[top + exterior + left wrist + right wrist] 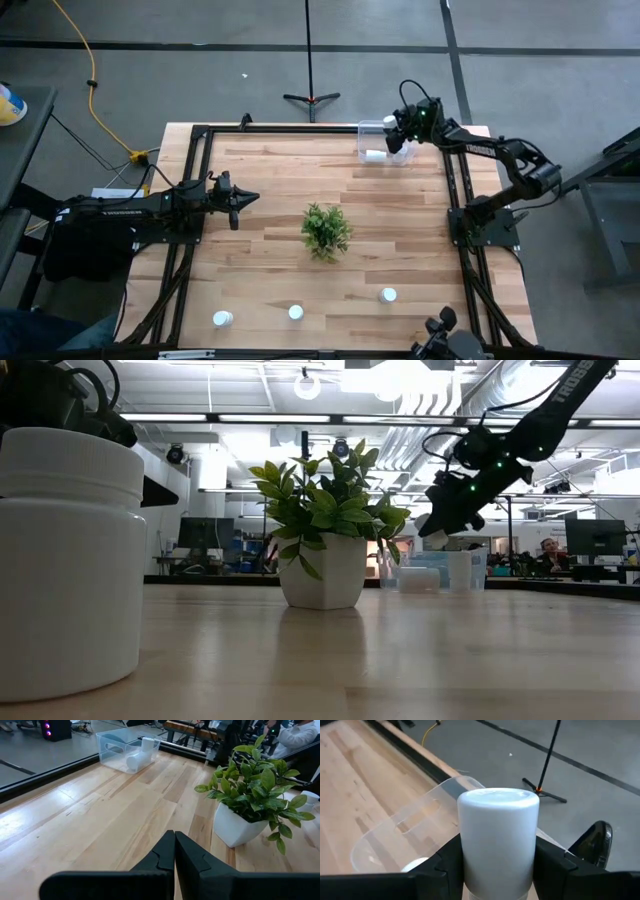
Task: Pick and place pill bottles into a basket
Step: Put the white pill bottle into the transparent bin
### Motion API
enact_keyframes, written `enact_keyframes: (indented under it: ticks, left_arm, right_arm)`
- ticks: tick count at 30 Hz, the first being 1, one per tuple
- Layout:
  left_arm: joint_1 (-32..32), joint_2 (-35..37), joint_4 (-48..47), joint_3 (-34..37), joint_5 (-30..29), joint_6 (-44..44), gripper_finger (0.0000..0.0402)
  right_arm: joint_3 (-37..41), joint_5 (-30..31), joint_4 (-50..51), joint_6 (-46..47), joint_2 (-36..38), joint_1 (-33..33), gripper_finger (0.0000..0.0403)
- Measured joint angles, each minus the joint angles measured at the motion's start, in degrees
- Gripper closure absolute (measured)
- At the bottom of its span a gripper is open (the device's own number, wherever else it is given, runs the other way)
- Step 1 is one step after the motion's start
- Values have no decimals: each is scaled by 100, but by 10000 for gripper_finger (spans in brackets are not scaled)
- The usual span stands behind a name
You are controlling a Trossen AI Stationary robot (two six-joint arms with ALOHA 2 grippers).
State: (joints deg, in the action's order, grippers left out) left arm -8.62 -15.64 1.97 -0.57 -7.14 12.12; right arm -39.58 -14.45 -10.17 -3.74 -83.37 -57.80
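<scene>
Holding a pill bottle above the basket at the desk's one o'clock corner, the right claw needed only lowering and release; left claw waited shut at nine o'clock.

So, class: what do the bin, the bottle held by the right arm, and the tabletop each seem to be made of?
The bin: clear, glossy plastic, probably; the wood shows through its walls.
The bottle, gripped in the right tool: white opaque plastic, likely, smooth with a soft sheen.
The tabletop: light wood in joined planks, with visible grain and seams, and a slight shine suggesting varnish.
</scene>
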Motion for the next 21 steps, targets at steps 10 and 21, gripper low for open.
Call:
enact_keyframes:
  ticks: [10, 21]
  left_arm:
    - [0, 0, 0, -1, 0, -1, 355]
    - [0, 2, -2, 1, 2, 0, 355]
  right_arm:
    - [-1695, -289, 1931, -1256, -646, -20, 237]
    - [-3519, -763, 3565, -2133, -1609, -15, 237]
